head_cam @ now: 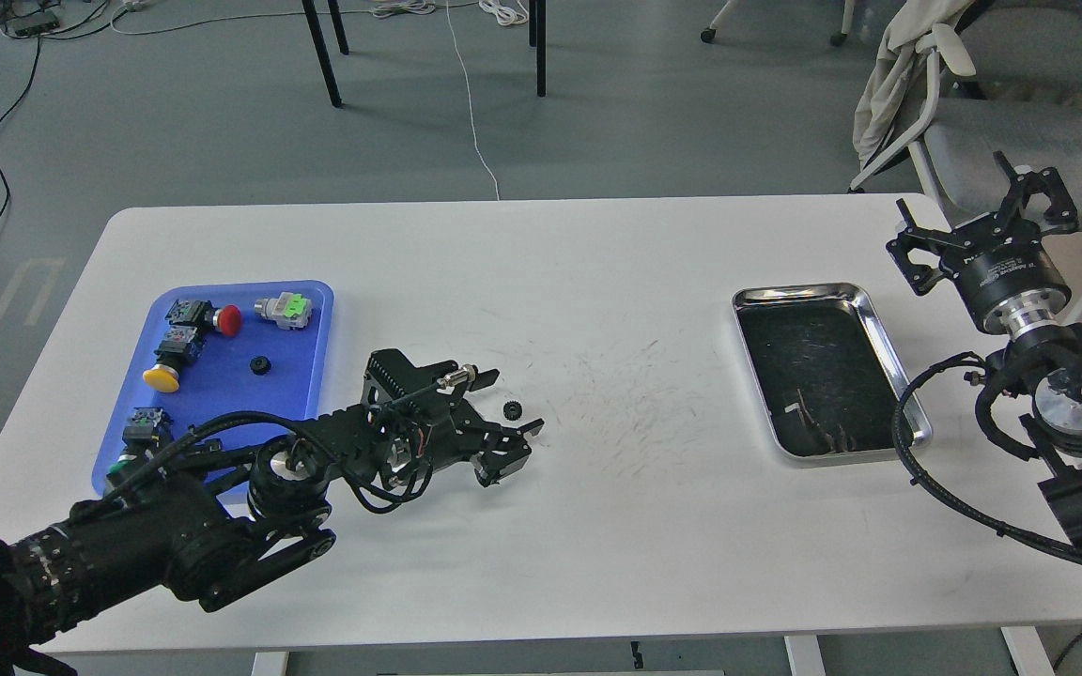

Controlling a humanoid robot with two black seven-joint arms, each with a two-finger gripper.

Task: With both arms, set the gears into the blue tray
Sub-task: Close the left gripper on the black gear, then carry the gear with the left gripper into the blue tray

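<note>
One gear [510,409] lies just beyond your left gripper [513,449]; jaws apart, so straddle it squarely, then carry it to the blue tray [222,394]

Left arm [175,526] covers blue tray's [292,310] near edge and part of green switch [132,441]. Right arm [1081,469] cut off at frame edge. Small bits [818,427] in steel tray [879,324] too small to identify.

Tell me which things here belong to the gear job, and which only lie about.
Belong to the job:
- gear on the table
- gear in the tray
- blue tray
- left tool

Only lying about:
- red button switch
- yellow button switch
- green switch
- steel tray
</note>
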